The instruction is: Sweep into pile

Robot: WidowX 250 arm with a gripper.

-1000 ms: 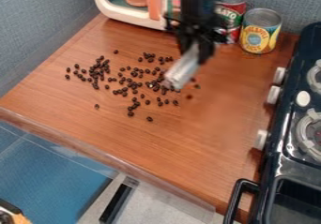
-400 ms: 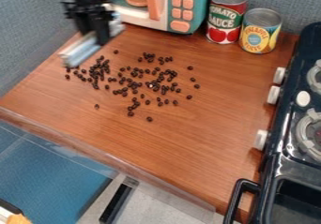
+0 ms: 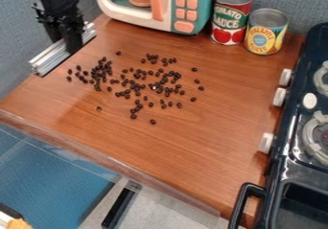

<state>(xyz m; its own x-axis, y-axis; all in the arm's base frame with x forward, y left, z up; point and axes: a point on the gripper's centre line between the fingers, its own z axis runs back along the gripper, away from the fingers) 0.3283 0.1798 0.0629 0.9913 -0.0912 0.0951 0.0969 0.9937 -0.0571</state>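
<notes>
Small dark beans [image 3: 134, 85], scattered in loose clusters with a few lying apart, occupy the wooden counter [image 3: 192, 144] below and to the right of the gripper [image 3: 70, 44] as seen in the camera view. The gripper, pointing downward near the upper left, is clamped on a silver bar [image 3: 50, 59], which lies slantwise just beside the beans nearest the gripper. Rightward from the gripper stand the toy microwave [image 3: 168, 7], the tomato can [image 3: 231, 16] and the pineapple can [image 3: 265, 32]; farthest from it is the dark stove [image 3: 295, 169].
</notes>
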